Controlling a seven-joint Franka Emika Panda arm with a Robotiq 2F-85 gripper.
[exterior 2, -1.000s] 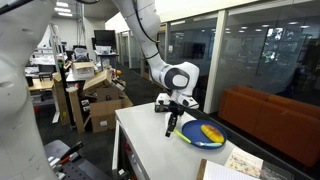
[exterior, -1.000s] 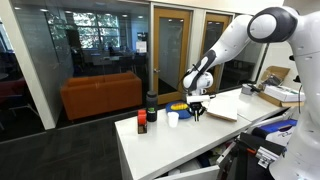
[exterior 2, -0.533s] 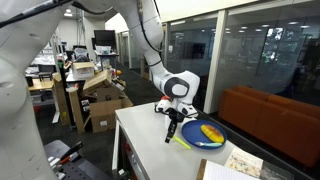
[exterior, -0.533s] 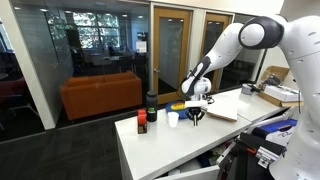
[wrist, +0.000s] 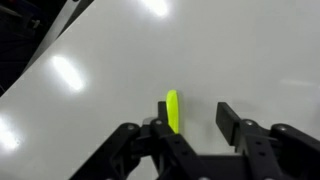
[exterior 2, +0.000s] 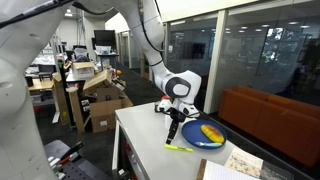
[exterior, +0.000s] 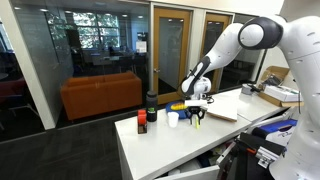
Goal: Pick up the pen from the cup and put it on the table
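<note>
A yellow-green pen (exterior 2: 180,148) lies flat on the white table (exterior 2: 138,150), just in front of and below my gripper (exterior 2: 175,128). In the wrist view the pen (wrist: 172,110) lies on the table (wrist: 100,60) beside the inner face of one finger, and my gripper (wrist: 197,115) is open with the pen loose between the jaws. In an exterior view my gripper (exterior: 196,115) hangs low over the table (exterior: 165,148), next to a small white cup (exterior: 173,119). The pen is small but visible there.
A blue plate (exterior 2: 207,135) with a yellow item lies just beyond the gripper. A dark container (exterior: 152,105) and a small red-topped one (exterior: 142,123) stand near the table's far end. An open book (exterior: 225,108) lies further along; cluttered desks stand beyond.
The pen was in my gripper a second ago, hanging over the table. The jaws have opened and the pen has dropped flat onto the table. The gripper has barely moved.
</note>
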